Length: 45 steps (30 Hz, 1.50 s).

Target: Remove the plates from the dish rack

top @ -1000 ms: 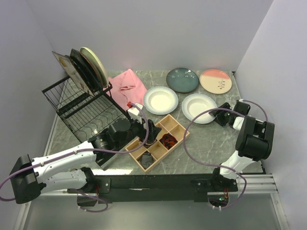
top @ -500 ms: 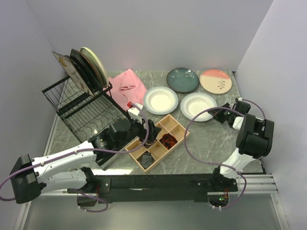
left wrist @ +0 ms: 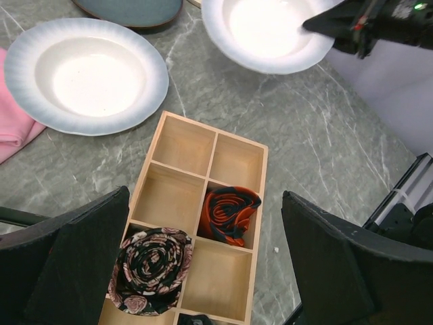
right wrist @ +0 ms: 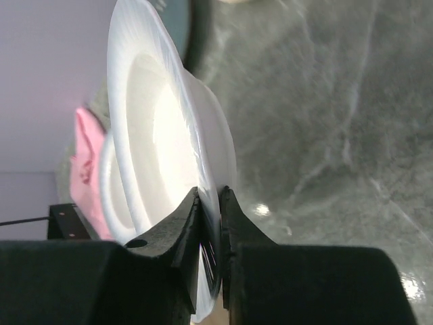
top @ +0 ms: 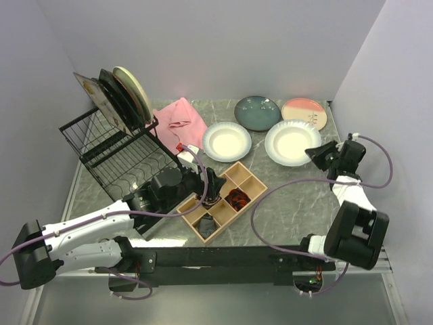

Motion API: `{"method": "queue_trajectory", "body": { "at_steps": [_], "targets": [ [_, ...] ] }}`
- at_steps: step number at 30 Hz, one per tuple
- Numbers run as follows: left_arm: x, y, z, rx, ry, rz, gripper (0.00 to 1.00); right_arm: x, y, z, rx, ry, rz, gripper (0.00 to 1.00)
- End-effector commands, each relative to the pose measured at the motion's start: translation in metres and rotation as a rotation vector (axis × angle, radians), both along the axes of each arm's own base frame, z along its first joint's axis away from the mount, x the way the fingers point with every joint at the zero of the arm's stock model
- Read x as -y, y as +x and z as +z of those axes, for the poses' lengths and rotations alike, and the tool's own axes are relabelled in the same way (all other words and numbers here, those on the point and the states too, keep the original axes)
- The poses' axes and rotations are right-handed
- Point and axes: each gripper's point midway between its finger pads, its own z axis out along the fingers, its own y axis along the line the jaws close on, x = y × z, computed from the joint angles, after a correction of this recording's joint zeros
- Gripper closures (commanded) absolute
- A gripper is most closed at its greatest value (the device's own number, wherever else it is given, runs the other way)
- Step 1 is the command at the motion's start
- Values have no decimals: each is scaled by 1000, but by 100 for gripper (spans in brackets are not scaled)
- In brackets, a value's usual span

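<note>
Right wrist | white plate (right wrist: 162, 135) | glossy, deep-rimmed, pinched by right pincer (right wrist: 210, 201)

The white plate (top: 292, 142) hides part of the pink-cream plate (top: 308, 110). The left wrist view's top edge cuts off most of the teal plate (left wrist: 128, 10).
</note>
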Motion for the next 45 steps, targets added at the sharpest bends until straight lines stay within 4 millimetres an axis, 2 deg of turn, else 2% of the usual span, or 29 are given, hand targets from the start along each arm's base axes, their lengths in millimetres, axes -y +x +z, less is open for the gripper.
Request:
{"method": "queue_trajectory", "body": {
  "at_steps": [1,3,4,6,7,8,10,11,12,13,14,15,16,17,18,23,25,31,35,39,40,45],
  "targets": [
    [-3,2,16,42,-41,21,1,-12,16,95,270,-10,52,100],
    [-3,2,18,44,-47,22,1,-25,23,111,302,-8,105,100],
    [-3,2,18,45,-51,22,1,-46,27,113,301,-8,171,100],
    [-6,2,20,49,-55,29,1,-67,40,119,305,-16,235,100],
    [-7,2,20,50,-55,34,1,-89,44,122,311,-9,296,100],
    [-9,3,20,53,-54,44,1,-101,51,113,289,6,330,100],
    [-13,4,21,58,-56,59,1,-122,62,126,322,28,398,100],
    [-15,5,21,62,-56,70,1,-143,68,115,298,48,457,100],
    [-18,6,24,68,-63,84,1,-153,76,126,324,44,489,100],
    [-19,6,25,70,-65,88,1,-163,80,123,312,49,518,100],
    [-21,6,25,71,-67,94,0,-181,85,108,272,60,561,100],
    [-23,6,29,78,-77,99,1,-189,95,117,293,37,582,100],
    [-23,5,28,77,-80,96,1,-195,98,109,257,38,597,100],
    [-23,5,30,80,-84,98,0,-202,105,91,215,45,617,100],
    [-25,5,31,82,-88,104,0,-211,111,96,227,43,641,100],
    [-26,6,30,84,-82,114,1,-234,130,71,182,58,700,100],
    [-26,7,28,82,-72,120,1,-241,131,62,166,55,723,100],
    [-27,8,28,81,-69,128,1,-240,131,36,123,55,702,100],
    [-27,7,30,83,-77,123,1,-236,125,10,61,55,690,100],
    [-28,7,30,83,-78,128,1,-239,121,-5,28,86,702,100],
    [-28,7,30,83,-78,128,0,-239,121,-7,22,86,698,99],
    [-28,8,29,79,-71,130,1,-235,121,-14,-13,82,672,78]
  ]
}}
